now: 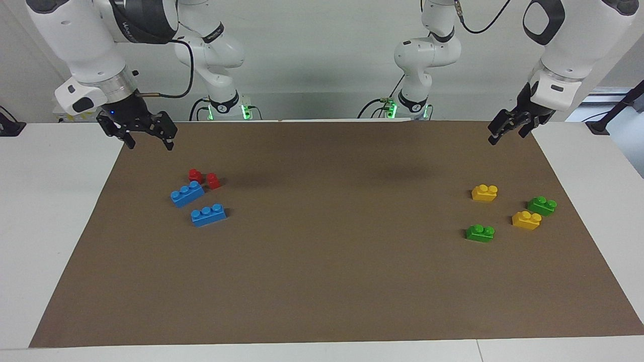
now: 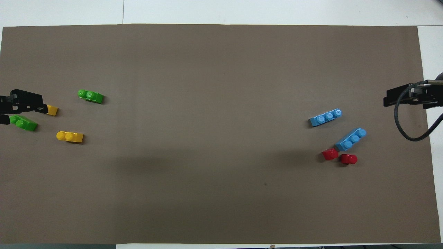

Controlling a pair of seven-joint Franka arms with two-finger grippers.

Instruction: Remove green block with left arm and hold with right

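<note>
Both grippers empty, jaws apart; left gripper [image 1: 508, 131] raised over the mat [image 1: 322, 281] edge at its own end; right gripper [image 1: 143, 136] waits likewise. 2 green blocks [image 1: 480, 233] [image 1: 542, 205] lie on the worktop among 2 yellow blocks [image 1: 484, 192] [image 1: 526, 220] (closely spaced); risk: a descending gripper nudges a yellow neighbour or takes the wrong colour.

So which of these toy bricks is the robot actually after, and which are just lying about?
Part of the job:
- green blocks, two alike; either could be the one meant
- left gripper, open, empty
- right gripper, open, empty

Just lying about:
- yellow bricks
- blue bricks
- red bricks
</note>
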